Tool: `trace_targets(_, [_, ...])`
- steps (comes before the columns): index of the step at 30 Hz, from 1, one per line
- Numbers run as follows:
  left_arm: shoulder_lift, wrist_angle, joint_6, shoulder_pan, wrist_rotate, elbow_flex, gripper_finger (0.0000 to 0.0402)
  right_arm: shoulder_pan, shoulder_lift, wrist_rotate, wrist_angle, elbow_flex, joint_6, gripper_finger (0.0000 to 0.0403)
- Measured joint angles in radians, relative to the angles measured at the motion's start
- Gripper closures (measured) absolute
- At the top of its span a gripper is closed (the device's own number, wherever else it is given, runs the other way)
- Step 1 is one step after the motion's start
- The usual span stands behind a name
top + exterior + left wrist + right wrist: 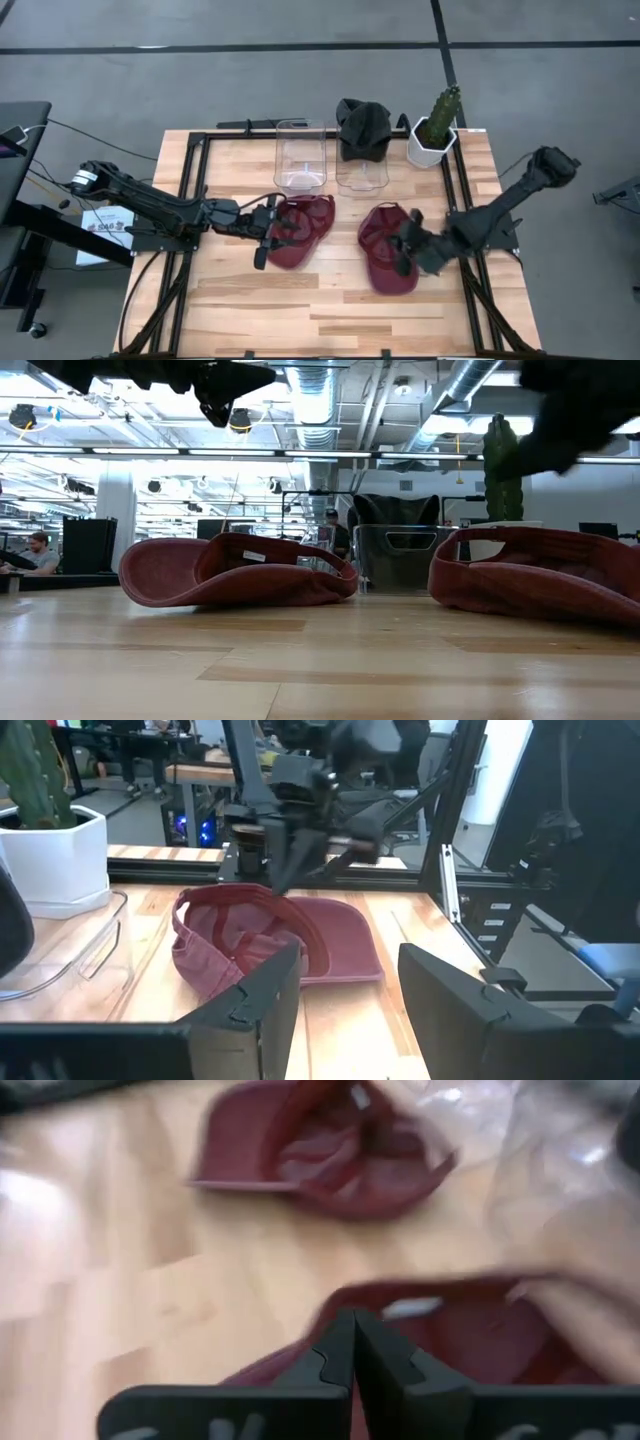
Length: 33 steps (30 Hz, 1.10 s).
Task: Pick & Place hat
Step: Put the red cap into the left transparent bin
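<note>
Two maroon caps lie upside down on the wooden table. In the high view the left cap (303, 228) and the right cap (387, 250) rest on their crowns. My left gripper (268, 235) is open at the left cap's left side. In the low view it hangs above that cap (240, 572). My right gripper (405, 250) is shut, as the right wrist view (352, 1322) shows. It hovers over the right cap's rim (440, 1305), apart from it in the low view (540, 572). The left wrist view looks between its open fingers (350, 975) at the right cap (270, 935).
Along the far edge stand two clear plastic containers (300, 155) (360, 172), the right one bearing a black hat (362, 128), and a cactus in a white pot (435, 135). Black frame rails (190, 180) run down both table sides. Bare wood lies toward the near edge (330, 310).
</note>
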Motion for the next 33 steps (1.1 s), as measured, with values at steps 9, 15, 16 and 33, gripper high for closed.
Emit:
trace_targets(9, [0.018, 0.052, 0.001, 0.000, 0.000, 0.000, 0.0233, 0.249, -0.081, -0.049, -0.074, -0.005, 0.379, 0.0403])
trace_targets(15, [0.018, 0.086, 0.030, 0.006, 0.000, 0.000, 0.0233, 0.302, -0.152, -0.135, -0.353, -0.005, 0.685, 0.0403])
trace_targets(16, [0.018, 0.092, 0.035, 0.008, 0.000, 0.000, 0.0233, 0.310, -0.161, -0.143, -0.405, -0.005, 0.740, 0.0403])
trace_targets(33, [0.018, 0.138, 0.035, 0.082, 0.000, 0.000, 0.0233, 0.399, -0.174, -0.165, -0.595, -0.005, 1.027, 0.0383])
